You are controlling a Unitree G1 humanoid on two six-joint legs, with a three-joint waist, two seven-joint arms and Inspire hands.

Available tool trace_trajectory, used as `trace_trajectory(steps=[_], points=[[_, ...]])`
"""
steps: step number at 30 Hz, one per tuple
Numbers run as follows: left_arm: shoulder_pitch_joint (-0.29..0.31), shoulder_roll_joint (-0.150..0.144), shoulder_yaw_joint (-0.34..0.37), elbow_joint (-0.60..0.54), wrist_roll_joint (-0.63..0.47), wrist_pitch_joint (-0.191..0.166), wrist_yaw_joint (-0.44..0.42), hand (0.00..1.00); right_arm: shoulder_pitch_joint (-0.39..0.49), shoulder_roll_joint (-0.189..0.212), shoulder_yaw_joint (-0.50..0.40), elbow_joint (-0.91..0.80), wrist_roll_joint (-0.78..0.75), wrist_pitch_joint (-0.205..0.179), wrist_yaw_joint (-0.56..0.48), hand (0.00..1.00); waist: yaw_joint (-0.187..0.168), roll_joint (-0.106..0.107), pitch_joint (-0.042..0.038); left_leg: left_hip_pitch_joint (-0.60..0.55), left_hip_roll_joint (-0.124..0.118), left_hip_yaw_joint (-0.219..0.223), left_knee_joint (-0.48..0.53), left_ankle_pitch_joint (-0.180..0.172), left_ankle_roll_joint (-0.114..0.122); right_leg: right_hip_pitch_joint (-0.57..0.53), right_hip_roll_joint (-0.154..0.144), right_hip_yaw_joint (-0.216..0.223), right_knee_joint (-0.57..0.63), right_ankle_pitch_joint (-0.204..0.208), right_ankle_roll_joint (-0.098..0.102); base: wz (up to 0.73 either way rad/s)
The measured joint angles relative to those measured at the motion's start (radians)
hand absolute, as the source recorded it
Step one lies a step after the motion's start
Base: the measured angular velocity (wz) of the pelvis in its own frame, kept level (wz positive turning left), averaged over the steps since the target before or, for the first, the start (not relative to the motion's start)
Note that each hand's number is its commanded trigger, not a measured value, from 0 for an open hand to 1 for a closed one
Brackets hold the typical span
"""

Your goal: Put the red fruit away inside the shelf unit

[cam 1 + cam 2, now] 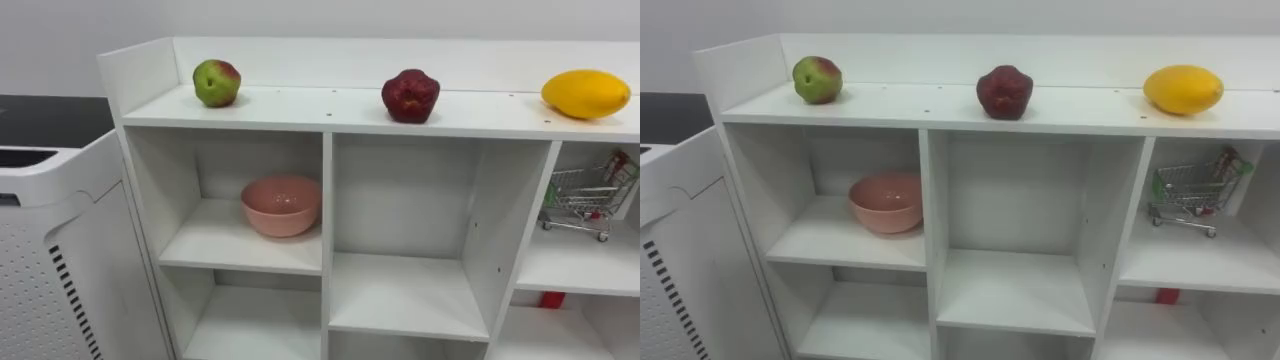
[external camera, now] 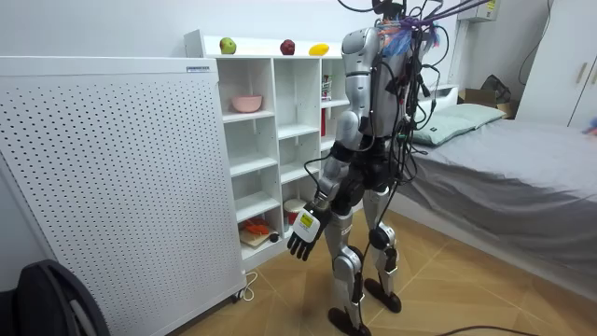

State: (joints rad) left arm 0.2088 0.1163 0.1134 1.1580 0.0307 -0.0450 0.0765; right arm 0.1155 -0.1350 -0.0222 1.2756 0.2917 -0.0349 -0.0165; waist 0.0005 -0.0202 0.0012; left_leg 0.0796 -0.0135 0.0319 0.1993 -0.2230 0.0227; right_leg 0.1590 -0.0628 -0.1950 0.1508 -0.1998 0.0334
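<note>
Hanging at lower centre of the room view, the left robot hand [image 2: 303, 234] is released, its fingers loose and holding nothing. The robot stands facing the white closet [image 1: 327, 210]. Along the closet's top, across the upper frame, sit a green-red apple [image 1: 216, 82] at left, a dark red fruit [image 1: 410, 95] in the middle and a yellow fruit [image 1: 586, 93] at right. A pink bowl [image 1: 281, 205] rests in the upper-left compartment.
</note>
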Motion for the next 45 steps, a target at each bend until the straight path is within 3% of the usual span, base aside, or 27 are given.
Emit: trace_trajectory(steps=[9,15,18,21,25,26,32,35,42,45], points=[[0.010,0.001,0.001,-0.011,0.001,0.000,-0.004,0.00,0.003,0.000,-0.001,-0.001,0.095,0.002,0.006,0.00,-0.001,-0.001,-0.0001,0.001,-0.001,0.011,0.002,0.000,0.000,-0.001,0.001,0.016,-0.017,0.000,0.000,-0.03],[0.020,0.000,0.053,-0.029,0.021,0.001,-0.016,0.00,-0.010,-0.001,-0.134,-0.098,0.178,0.011,-0.034,0.00,-0.023,-0.004,-0.0021,0.006,-0.001,0.015,0.001,0.000,0.000,0.000,0.001,0.018,-0.016,0.000,0.001,-0.01],[0.023,0.004,0.063,-0.032,0.022,0.000,-0.017,0.00,-0.025,-0.003,-0.200,-0.216,0.191,0.011,-0.084,0.00,-0.025,-0.008,-0.0036,0.007,0.000,0.021,-0.004,0.000,0.000,-0.001,0.001,0.026,-0.013,0.000,0.001,-0.07],[0.024,0.005,0.070,-0.041,0.022,0.001,-0.003,0.00,-0.026,-0.003,-0.243,-0.461,0.212,0.014,-0.167,0.00,-0.030,-0.009,-0.0017,0.017,-0.001,0.025,-0.010,0.000,0.001,0.003,0.000,0.028,-0.009,0.000,0.001,-0.06],[0.022,0.015,0.039,-0.043,0.021,0.001,0.023,0.00,-0.061,-0.016,-0.245,-0.769,0.212,-0.020,-0.271,0.00,-0.031,-0.013,0.0091,0.006,0.001,0.023,-0.011,0.000,0.001,-0.009,0.001,0.027,-0.001,0.000,0.001,0.00],[0.023,0.015,0.038,-0.045,0.021,0.001,0.027,0.00,-0.069,-0.020,-0.244,-0.842,0.206,-0.033,-0.292,0.00,-0.031,-0.016,0.0078,-0.004,0.001,0.023,-0.010,0.000,0.001,-0.017,0.001,0.025,0.000,0.000,0.001,0.05],[0.051,0.015,0.037,-0.058,0.054,0.003,0.029,0.00,-0.098,-0.038,-0.261,-1.072,0.113,-0.041,-0.429,0.00,-0.022,-0.015,0.0014,-0.014,0.001,0.019,-0.008,0.001,0.001,-0.026,0.000,0.011,0.002,0.000,0.001,0.02],[0.055,0.016,0.037,-0.058,0.097,0.012,0.027,0.00,-0.135,-0.068,-0.258,-1.169,0.077,-0.047,-0.469,0.00,-0.018,-0.012,0.0006,-0.014,0.000,0.020,-0.005,0.002,0.001,-0.028,0.000,0.009,0.002,0.000,0.001,0.00],[0.053,0.016,-0.002,-0.060,0.122,0.012,0.026,0.00,-0.177,-0.090,-0.233,-1.333,-0.052,-0.095,-0.473,0.00,-0.021,0.000,-0.0005,-0.025,0.001,0.022,0.001,0.002,0.001,-0.038,-0.001,-0.001,0.004,0.000,0.001,0.00],[0.049,0.017,0.000,-0.061,0.130,-0.006,0.024,0.00,-0.189,-0.123,-0.233,-1.405,-0.054,-0.101,-0.470,0.00,-0.016,-0.003,-0.0003,-0.023,0.002,0.024,0.001,0.003,0.001,-0.039,-0.002,-0.003,0.009,0.000,0.001,0.00]])
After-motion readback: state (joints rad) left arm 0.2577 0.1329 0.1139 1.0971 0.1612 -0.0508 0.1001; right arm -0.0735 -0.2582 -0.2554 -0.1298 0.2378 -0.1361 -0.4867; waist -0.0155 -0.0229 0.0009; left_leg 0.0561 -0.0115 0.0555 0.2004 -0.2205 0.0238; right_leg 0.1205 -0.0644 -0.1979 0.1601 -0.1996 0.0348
